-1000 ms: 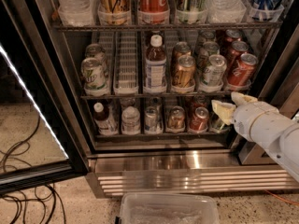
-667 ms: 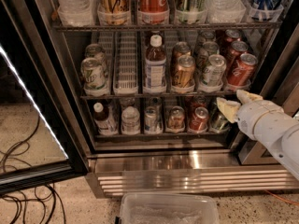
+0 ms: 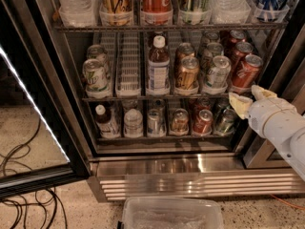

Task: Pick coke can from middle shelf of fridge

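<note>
Fridge (image 3: 200, 181): stainless-steel display unit, ribbed base grille along the foot, black-framed glass door (image 3: 33, 128) swung open at left with a lit strip down its edge. Middle shelf (image 3: 128, 98): dark wire rack carrying white slatted lane trays. Contents, left to right: silver-green can (image 3: 94, 74) with another behind it; a bare white lane tray (image 3: 128, 63); white-capped bottle (image 3: 157, 63); a row of gold-brown cans (image 3: 187, 73); a row of silver-green cans (image 3: 218, 71); a row of red cans at far right. Coke can (image 3: 246, 71): front of that far-right lane, upright, silver top, white script showing, at the shelf's front edge. Gripper (image 3: 250, 99): cream-coloured, on a white arm entering from the lower right, positioned just below and in front of the coke can at the level of the shelf's front rail, not touching the can; its two fingers (image 3: 238, 105) stand apart with nothing between them. Lower shelf: small bottles and assorted cans, among them a red can (image 3: 202, 121). Upper shelf: tall bottles and cans, partly cropped. Floor: clear plastic bin (image 3: 171, 213) before the grille; black cables (image 3: 24, 199) at lower left.
</note>
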